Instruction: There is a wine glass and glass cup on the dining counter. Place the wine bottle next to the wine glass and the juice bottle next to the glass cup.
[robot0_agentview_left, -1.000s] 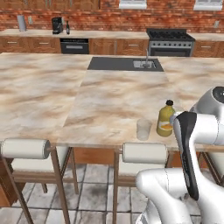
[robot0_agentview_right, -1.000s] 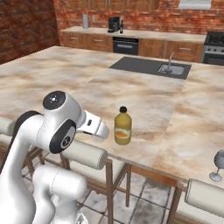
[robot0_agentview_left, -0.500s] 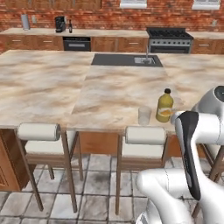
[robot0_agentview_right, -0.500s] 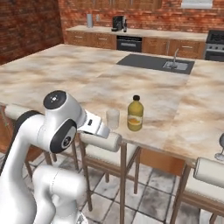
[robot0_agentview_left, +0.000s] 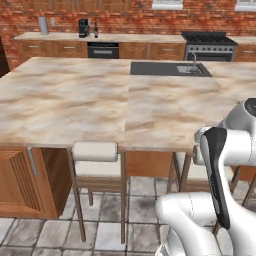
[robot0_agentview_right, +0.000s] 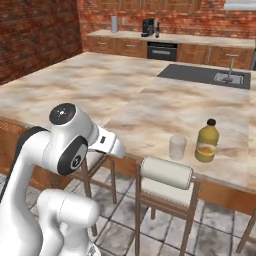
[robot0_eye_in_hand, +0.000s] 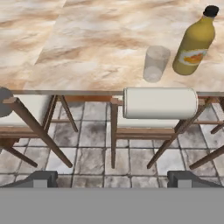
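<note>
Both base views have swung, juice bottle seemingly unmoved.

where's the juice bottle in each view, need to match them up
Left base view: not in the picture.
Right base view: juice bottle at right of centre, near the dining counter edge.
Hand view: top right.
Shared landmark: the glass cup beside it, over the white stool.

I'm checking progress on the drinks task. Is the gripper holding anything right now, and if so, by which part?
Nothing is held. The gripper is open and empty, its fingers apart over the stools; the juice bottle stands free on the counter beside the glass cup.
</note>
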